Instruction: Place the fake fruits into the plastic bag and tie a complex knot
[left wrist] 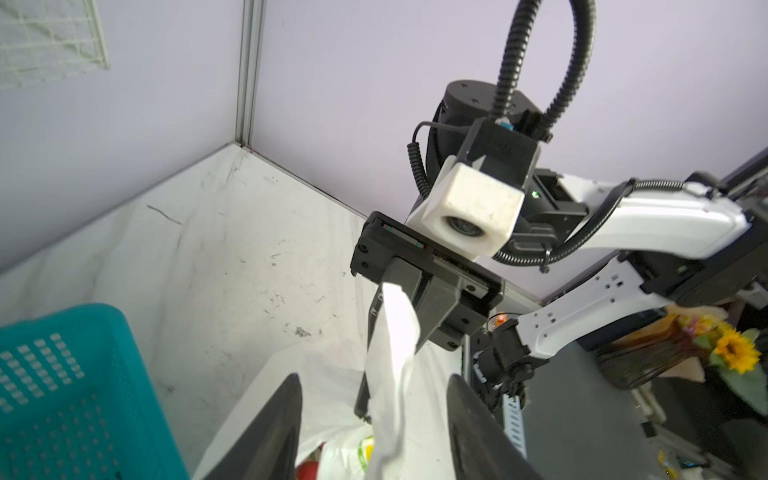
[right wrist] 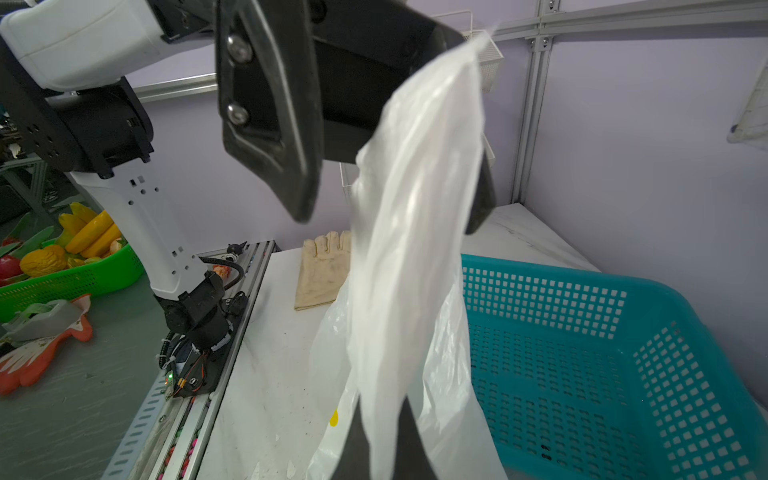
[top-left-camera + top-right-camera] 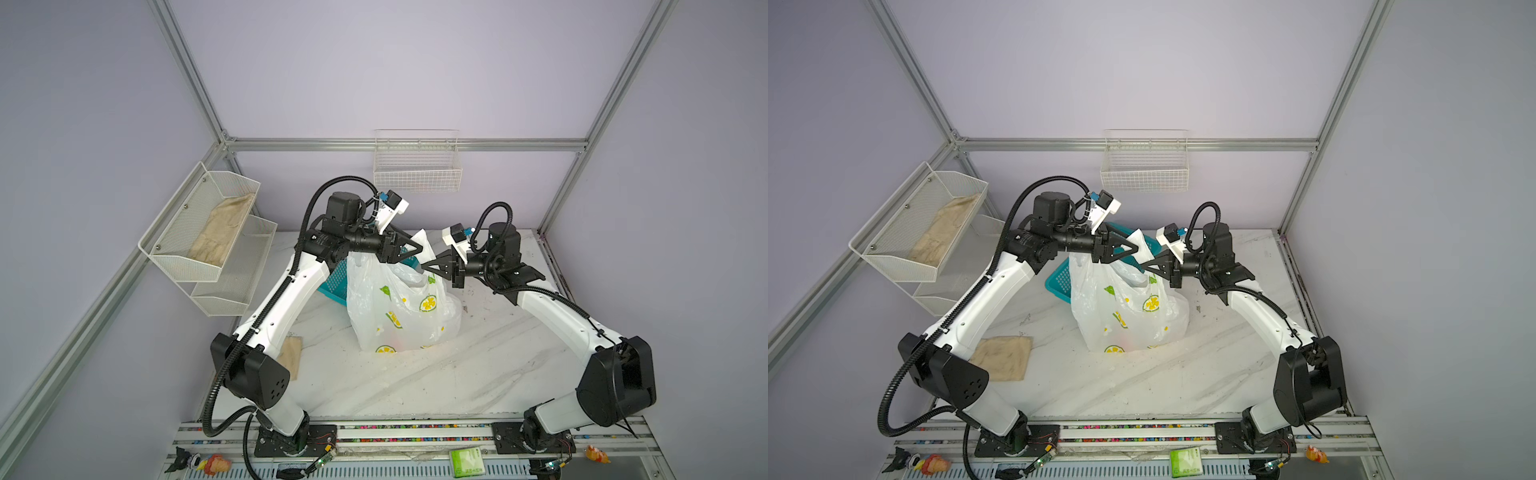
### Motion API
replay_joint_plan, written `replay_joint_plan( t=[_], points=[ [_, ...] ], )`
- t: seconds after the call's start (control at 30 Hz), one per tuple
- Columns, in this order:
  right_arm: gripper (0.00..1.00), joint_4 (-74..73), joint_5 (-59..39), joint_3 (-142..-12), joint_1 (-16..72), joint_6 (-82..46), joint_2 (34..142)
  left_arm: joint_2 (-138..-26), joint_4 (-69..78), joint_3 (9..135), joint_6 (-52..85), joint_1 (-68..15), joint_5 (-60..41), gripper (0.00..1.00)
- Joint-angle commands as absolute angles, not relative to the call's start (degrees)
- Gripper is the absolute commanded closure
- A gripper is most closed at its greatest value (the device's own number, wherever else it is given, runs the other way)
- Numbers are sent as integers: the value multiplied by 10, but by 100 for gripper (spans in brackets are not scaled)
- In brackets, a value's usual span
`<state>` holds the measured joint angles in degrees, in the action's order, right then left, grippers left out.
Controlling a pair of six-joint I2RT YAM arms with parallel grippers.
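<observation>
On table (image 3: 415,382) | plastic bag (image 3: 399,307) upright, crinkly, translucent white, lemon-printed

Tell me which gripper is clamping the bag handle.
The right gripper, shut on a handle of the plastic bag; the left gripper stands open around it.

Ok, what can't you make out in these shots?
- Fruits: only a red patch shows in the left wrist view; the bag hides the count.
- Basket: both top views, mostly behind the bag and left arm.
- Glove: in a top view, partly under the left arm.
- Toys on the front rail: too small to identify in top views.
</observation>
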<state>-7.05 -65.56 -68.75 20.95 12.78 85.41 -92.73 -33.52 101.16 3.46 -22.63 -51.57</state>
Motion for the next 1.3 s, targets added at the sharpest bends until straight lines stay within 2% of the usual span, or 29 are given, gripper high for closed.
replay_joint_plan(
  t=[0.0, 0.13, 0.3, 0.5, 0.73, 0.93, 1.27],
  points=[
    [100, -111, -615, -673, 209, 87, 835, -846, -322, 1013, -4, -217, -480, 34],
    [100, -137, -591, -658, 209, 45, 818, -753, -317, 940, -32, -202, -418, 24],
    [100, -136, -576, -654, 209, 33, 804, -641, -254, 806, -22, -177, -230, 14],
    [100, -148, -563, -657, 209, 18, 807, -635, -217, 742, -46, -168, -90, 7],
    [100, -156, -556, -658, 209, 7, 808, -641, -146, 668, -56, -170, -76, 0],
    [100, -157, -551, -657, 209, 8, 811, -656, -94, 634, -52, -172, -120, 2],
    [100, -157, -537, -657, 210, 6, 814, -695, -47, 627, -72, -174, -184, 30]
  ],
)
